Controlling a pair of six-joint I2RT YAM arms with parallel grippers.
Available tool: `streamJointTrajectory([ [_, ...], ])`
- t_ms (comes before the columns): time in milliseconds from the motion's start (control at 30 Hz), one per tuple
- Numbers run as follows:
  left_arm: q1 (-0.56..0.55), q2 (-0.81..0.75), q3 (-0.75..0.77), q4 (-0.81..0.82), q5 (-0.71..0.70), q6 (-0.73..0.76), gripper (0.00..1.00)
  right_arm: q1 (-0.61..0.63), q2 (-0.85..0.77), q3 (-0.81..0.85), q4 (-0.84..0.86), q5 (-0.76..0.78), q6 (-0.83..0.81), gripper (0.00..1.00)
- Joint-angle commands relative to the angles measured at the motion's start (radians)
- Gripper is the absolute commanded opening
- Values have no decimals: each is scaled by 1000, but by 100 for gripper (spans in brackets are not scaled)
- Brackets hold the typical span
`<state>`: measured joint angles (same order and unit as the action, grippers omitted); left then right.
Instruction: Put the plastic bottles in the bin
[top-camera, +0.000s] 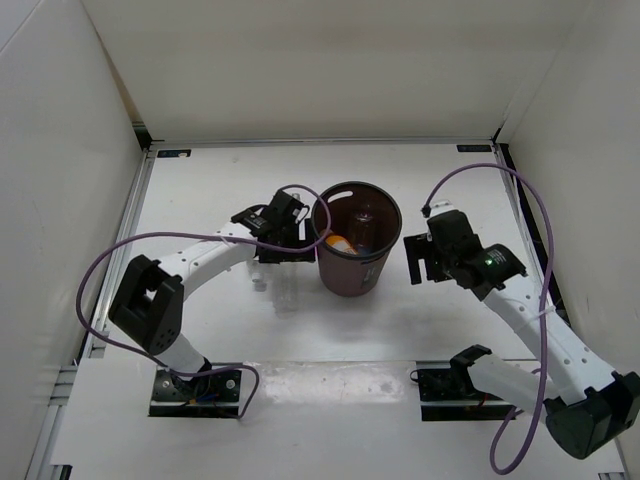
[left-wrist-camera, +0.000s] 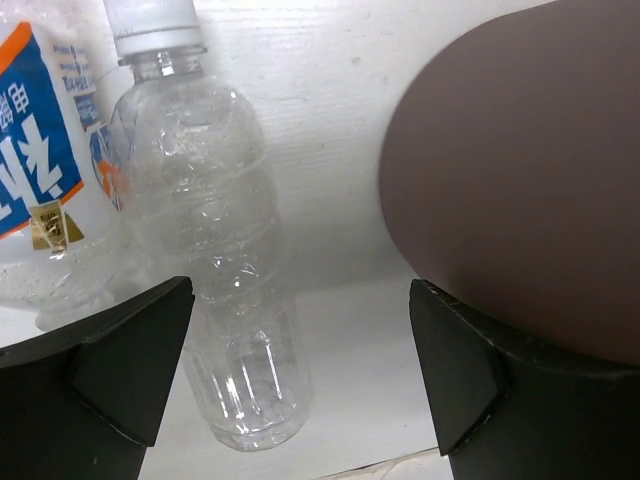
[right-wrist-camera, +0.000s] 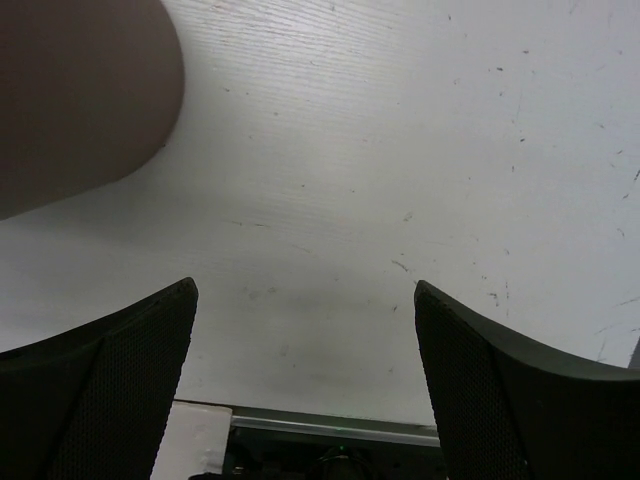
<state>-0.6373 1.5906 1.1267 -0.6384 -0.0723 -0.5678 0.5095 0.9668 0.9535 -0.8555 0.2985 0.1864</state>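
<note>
Hovering with left tool spread wide before a clear unlabelled bottle lying beside the bin; holding right tool released, empty, above the tabletop.

Robotics lab cell, white enclosure walls, bolted arm bases

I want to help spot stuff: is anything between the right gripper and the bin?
No, only bare table lies between the right gripper and the bin, seen in the right wrist view.
</note>
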Motion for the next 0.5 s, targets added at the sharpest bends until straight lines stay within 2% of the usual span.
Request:
streamJointTrajectory([
  [0, -10, 2, 41, -36, -27, -1, 100, 32, -4, 33, 44, 45, -53, 90],
  [233, -4, -24, 42, -164, -173, 6, 100, 50, -2, 27, 65, 27, -65, 90],
  [467, 5, -24, -8, -116, -101, -20, 100, 57, 0, 30, 55, 33, -56, 90],
])
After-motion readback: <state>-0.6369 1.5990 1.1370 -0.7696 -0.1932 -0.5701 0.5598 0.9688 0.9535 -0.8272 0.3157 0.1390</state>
